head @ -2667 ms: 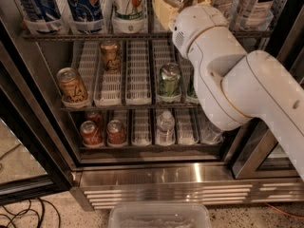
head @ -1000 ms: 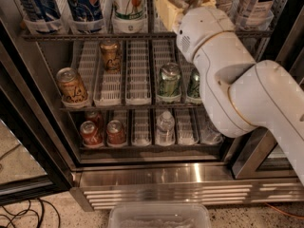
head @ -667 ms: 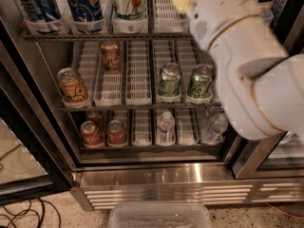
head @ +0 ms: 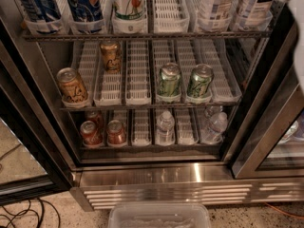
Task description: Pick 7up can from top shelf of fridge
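Note:
The 7up can (head: 128, 3), white-silver with green lettering and a red dot, stands upright in a white lane tray on the top shelf (head: 142, 34) of the fridge (head: 171, 175), left of middle. Its top is cut off by the upper edge of the view. The lane to its right is bare. My gripper is out of view; only a white blurred piece of my arm (head: 298, 37) shows at the right edge, well away from the can.
Two blue Pepsi cans (head: 85, 1) stand left of the 7up can, tall white cans (head: 213, 4) to its right. Brown cans (head: 72, 85) and green cans (head: 169, 80) sit on the middle shelf, red cans (head: 90, 133) and water bottles (head: 165, 126) below. A clear bin (head: 159, 216) lies on the floor in front. The glass door (head: 270, 127) stands at the left.
My arm has swung up and to the right out of the view, uncovering the right half of the shelves. A can has been taken from the now bare lane; the other cans have not moved.

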`<state>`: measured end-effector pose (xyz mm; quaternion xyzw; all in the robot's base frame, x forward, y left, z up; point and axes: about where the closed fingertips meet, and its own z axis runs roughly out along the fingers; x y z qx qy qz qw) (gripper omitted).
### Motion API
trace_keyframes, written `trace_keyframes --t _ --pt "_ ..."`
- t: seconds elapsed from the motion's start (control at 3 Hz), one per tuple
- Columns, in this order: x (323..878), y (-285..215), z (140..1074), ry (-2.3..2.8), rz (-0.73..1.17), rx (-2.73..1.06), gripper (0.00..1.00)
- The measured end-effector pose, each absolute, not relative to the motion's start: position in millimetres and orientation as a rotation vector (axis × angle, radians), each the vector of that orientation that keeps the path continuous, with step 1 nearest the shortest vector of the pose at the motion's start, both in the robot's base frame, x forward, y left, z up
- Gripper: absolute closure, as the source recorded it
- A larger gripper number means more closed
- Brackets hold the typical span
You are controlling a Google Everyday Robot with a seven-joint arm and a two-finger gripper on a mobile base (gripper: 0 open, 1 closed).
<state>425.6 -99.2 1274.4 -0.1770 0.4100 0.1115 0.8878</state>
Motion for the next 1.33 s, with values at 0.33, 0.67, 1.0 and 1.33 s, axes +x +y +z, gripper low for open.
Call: trace_keyframes --t 0.33,0.67,1.0,1.33 --pt "420.5 -82.6 1225.5 1.031 0.323 -0.406 1.0" --pt "418.7 -107.9 1167.9 1.243 0.369 -0.34 1.0" --pt "368.2 -123.1 1052.1 1.425 0.783 -0.338 1.0" --pt "330.4 -102.3 1036.3 1.395 0.986 -0.446 1.0"
